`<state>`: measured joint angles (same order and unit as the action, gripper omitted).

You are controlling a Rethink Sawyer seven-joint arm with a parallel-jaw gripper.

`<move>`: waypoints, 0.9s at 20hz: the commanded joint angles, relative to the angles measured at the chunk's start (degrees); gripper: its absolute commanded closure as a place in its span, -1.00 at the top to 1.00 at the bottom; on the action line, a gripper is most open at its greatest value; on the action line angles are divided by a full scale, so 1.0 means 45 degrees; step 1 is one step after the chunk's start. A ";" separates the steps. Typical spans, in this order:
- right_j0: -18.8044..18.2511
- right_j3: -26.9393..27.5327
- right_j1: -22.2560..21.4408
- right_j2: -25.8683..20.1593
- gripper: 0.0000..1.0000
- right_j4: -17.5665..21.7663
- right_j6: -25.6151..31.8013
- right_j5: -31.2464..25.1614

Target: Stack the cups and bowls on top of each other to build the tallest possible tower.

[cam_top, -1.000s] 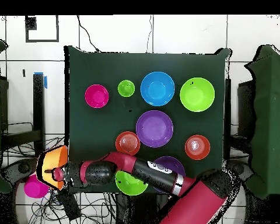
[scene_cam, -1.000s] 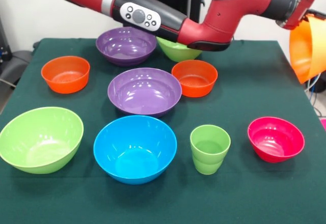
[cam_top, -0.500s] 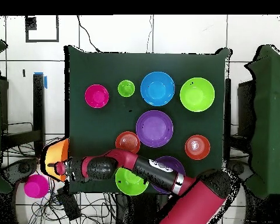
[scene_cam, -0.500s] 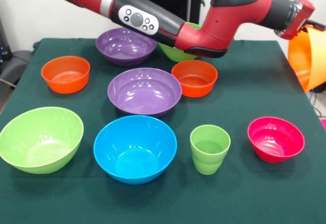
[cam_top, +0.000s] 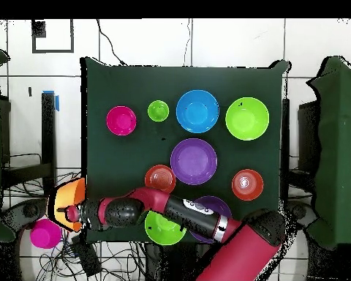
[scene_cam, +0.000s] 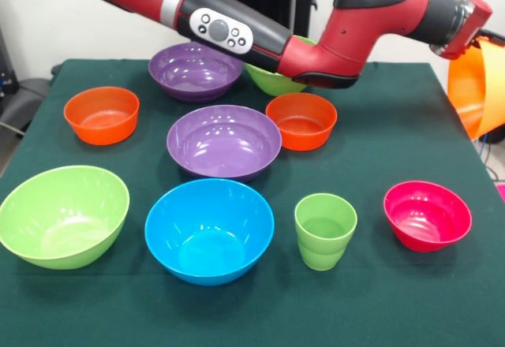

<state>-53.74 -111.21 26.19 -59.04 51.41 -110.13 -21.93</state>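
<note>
- The large orange bowl [scene_cam: 479, 83] is seen carried on its side at the right edge of the front view, beyond the table's edge; in the overhead view it sits at the lower left, off the green table [cam_top: 98, 88].
- The gripper [cam_top: 67, 213] is partly in view at that bowl's upper rim. The bowl is plainly held up by it, but how the fingers stand cannot be told.
- Step in hand, as judged: the first transport, with the widest bowl lifted and no stack begun. All other pieces lie apart on the cloth, except a magenta one off the table.
- Still on the table in the front view: blue bowl [scene_cam: 209, 230] at lower centre, a lime green bowl [scene_cam: 63, 215] at lower left, the light-green cup [scene_cam: 325, 230] right of the blue one, pink-red bowl [scene_cam: 427, 214] at right, purple bowl [scene_cam: 224, 141] at centre, two orange-red bowls [scene_cam: 101, 113] and [scene_cam: 301, 121], a second purple bowl [scene_cam: 196, 70] and a second lime bowl [scene_cam: 272, 78] under the arm [scene_cam: 316, 39].
- Next move, as judged: the bowl would need swinging back over the table, turning level, and lowering onto a chosen base.
- Against the earlier frames: the orange bowl is carried slightly differently at the right edge, the arm is lowered a little, and the tabletop pieces are unmoved.
</note>
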 commanded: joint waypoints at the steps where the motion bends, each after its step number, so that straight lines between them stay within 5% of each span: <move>1: -0.0026 0.1668 -0.0270 0.0176 -1.00 -0.0455 0.3369 -0.1300; 7: -0.0753 0.2163 -0.0428 0.0177 -1.00 -0.1490 0.5288 -0.3468; 18: -0.1244 0.3424 -0.0354 0.0395 -1.00 -0.1985 0.7814 -0.5244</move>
<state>-58.56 -110.22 25.61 -59.46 44.08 -99.81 -35.82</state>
